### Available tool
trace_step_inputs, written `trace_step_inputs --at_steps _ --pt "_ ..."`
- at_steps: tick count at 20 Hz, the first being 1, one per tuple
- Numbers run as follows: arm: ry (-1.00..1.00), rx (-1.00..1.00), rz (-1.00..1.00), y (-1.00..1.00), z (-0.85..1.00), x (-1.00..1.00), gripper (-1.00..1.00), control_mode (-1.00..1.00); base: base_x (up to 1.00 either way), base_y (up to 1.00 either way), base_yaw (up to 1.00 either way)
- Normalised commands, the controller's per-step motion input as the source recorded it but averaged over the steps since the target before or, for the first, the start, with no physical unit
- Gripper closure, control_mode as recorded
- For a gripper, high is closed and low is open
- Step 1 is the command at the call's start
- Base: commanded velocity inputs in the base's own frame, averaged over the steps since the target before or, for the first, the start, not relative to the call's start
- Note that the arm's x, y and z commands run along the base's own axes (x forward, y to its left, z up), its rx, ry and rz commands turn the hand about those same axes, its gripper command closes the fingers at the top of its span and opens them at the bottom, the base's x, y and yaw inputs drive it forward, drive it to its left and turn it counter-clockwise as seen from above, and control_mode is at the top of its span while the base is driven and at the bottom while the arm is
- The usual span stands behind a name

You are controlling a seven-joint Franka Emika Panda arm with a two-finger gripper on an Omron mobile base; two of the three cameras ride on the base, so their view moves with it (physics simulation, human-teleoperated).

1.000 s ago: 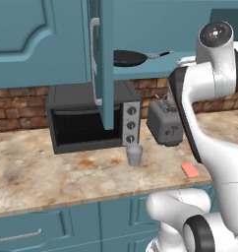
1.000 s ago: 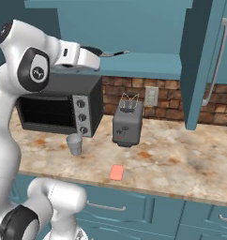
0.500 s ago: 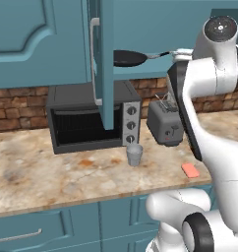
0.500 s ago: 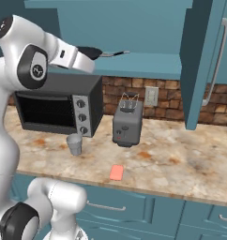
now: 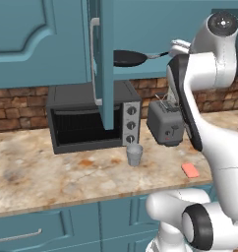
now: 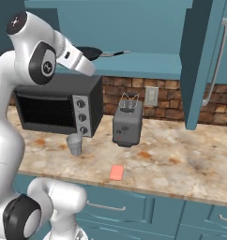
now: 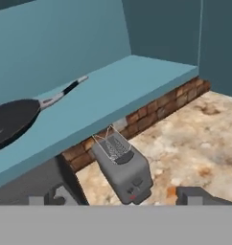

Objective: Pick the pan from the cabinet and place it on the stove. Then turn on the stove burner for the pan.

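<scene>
The black pan (image 5: 129, 58) lies on the bottom shelf of the open teal cabinet (image 5: 140, 72), its thin grey handle (image 5: 158, 54) pointing right. In the right base view the pan (image 6: 91, 51) sits just behind my wrist. My hand (image 5: 179, 47) hovers at shelf height, by the end of the handle. In the hand view my gripper (image 7: 122, 195) is open with nothing between the fingertips (image 7: 194, 194). There the pan (image 7: 12, 122) lies up and to the left on the shelf (image 7: 113, 95), apart from the fingers. The stove and its burner are out of view.
A black toaster oven (image 5: 91, 118) stands under the shelf, with a grey toaster (image 5: 166, 123) to its right. A small cup (image 5: 134, 155) and a pink sponge (image 5: 191, 170) lie on the stone counter (image 5: 52, 177). Open cabinet doors (image 5: 105, 69) (image 6: 204, 61) hang on both sides.
My hand has risen a little, up to shelf height beside the pan's handle. The jaws have stayed open and the pan has not moved.
</scene>
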Motion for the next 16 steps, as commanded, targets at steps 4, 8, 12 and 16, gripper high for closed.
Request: trace_step_inputs --at_steps 4,8,12,16 --pt "-0.1 0.13 -0.01 0.05 0.0 0.25 -1.0 -1.0 0.0 0.0 0.0" --pt "-0.21 0.11 0.0 0.02 0.0 0.1 -1.0 -1.0 0.0 0.0 0.0" --pt "-0.23 0.13 0.02 0.0 0.0 0.0 -1.0 -1.0 0.0 0.0 0.0" --pt "-0.07 0.2 0.06 0.0 0.0 0.03 -1.0 -1.0 0.0 0.0 0.0"
